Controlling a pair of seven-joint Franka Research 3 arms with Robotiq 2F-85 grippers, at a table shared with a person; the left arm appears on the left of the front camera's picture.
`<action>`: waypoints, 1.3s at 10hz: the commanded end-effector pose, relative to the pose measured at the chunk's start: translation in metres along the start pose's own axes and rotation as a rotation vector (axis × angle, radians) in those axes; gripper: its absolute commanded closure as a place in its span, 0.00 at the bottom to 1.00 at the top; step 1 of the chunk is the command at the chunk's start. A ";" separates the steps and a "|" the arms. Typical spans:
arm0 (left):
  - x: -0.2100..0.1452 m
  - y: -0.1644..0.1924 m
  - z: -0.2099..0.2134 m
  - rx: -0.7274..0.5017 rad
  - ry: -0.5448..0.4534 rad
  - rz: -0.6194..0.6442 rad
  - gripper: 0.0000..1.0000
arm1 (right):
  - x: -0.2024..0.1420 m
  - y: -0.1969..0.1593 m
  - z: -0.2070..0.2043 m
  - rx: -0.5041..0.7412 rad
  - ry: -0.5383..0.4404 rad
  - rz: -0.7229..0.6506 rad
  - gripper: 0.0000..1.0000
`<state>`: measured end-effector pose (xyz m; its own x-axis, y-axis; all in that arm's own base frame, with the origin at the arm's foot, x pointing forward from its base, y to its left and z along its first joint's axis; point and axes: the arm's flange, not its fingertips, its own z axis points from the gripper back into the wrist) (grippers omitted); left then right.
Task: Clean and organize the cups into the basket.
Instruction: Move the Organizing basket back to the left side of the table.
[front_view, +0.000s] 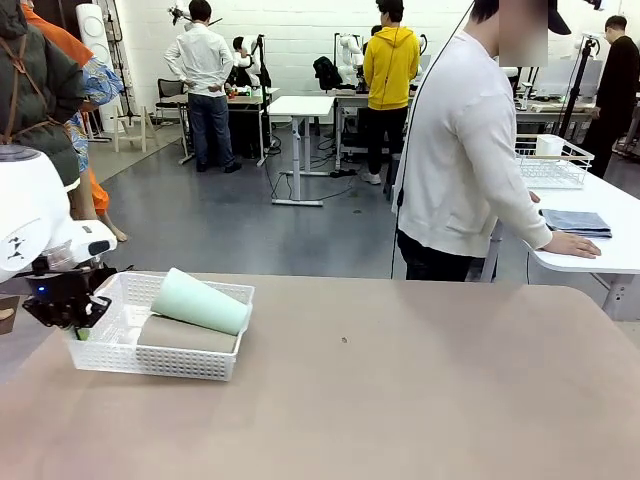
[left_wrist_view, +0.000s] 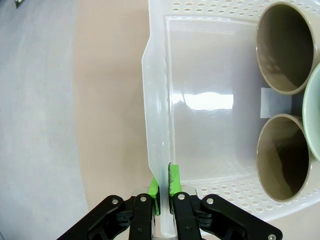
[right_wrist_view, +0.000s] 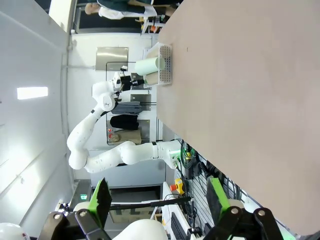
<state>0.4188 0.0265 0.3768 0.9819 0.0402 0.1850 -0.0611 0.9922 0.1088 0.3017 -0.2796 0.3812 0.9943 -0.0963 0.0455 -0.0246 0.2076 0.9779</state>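
The basket (front_view: 160, 362) sits at the 9 o'clock side of the tabletop (front_view: 400, 400), and all three cups lie in it on their sides: the mint cup (front_view: 200, 301) stacked on the two tan ones (front_view: 186, 335). The left hand (left_wrist_view: 163, 195) is clenched on the basket's thin end wall, one green pad inside and one outside, near a corner. The right hand (right_wrist_view: 159, 200) hangs released, off the tabletop's edge, well apart from the basket.

The basket looks like light, thin moulded plastic, so its wall will likely flex under a pinch; a corner grip should slide it well but could tilt or twist it if lifted. The stiffer rim or a cut-out handle is probably the surer hold. The cups look rigid, matte and light, unlikely to break, yet being tapered and lying down they could roll, the mint one first.

The basket is white and translucent, its floor glossy, its sides pierced with small holes. The cups' mouths face 9 o'clock in the left wrist view.
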 end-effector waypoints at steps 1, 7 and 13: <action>0.009 0.023 -0.009 -0.010 0.010 0.012 0.94 | -0.002 0.002 -0.001 0.002 -0.002 0.004 0.00; 0.008 0.048 -0.019 -0.032 0.008 0.067 0.00 | -0.002 0.002 -0.001 0.002 -0.002 0.004 0.00; 0.009 0.052 -0.020 -0.021 0.024 0.072 0.00 | -0.002 0.002 -0.001 0.002 -0.002 0.004 0.00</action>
<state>0.4272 0.0755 0.3658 0.9774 0.1252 0.1704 -0.1407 0.9866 0.0823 0.3017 -0.2796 0.3812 0.9943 -0.0963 0.0454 -0.0246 0.2075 0.9779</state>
